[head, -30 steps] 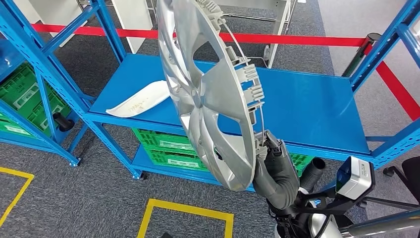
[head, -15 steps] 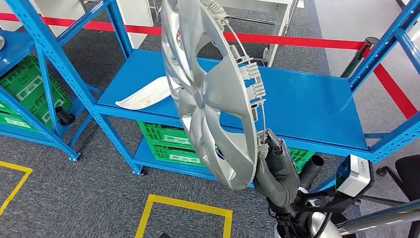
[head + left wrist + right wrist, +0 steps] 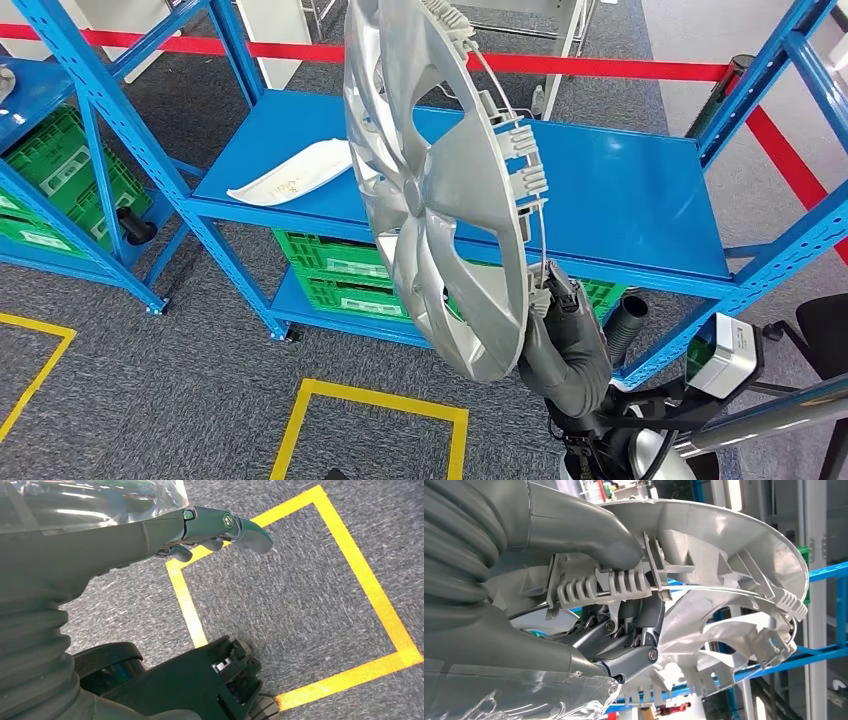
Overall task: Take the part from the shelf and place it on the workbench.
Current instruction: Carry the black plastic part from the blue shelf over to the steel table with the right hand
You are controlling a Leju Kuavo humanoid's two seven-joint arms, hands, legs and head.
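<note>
From above, the right hand (image 3: 556, 300) held the silver wheel cover (image 3: 440, 190) upright before the blue shelf (image 3: 600, 200). Its wrist camera showed fingers (image 3: 624, 630) clamped on the rim. The left hand (image 3: 210, 530) hung loosely open, holding nothing, over floor tape (image 3: 350, 555).

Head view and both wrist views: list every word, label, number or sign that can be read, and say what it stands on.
None can be read.
White curved part on the blue shelf: faint markings, too small to read.
Green crates: pale moulded panels, no legible text.
Silver wheel cover held by the right hand: no lettering visible.
</note>
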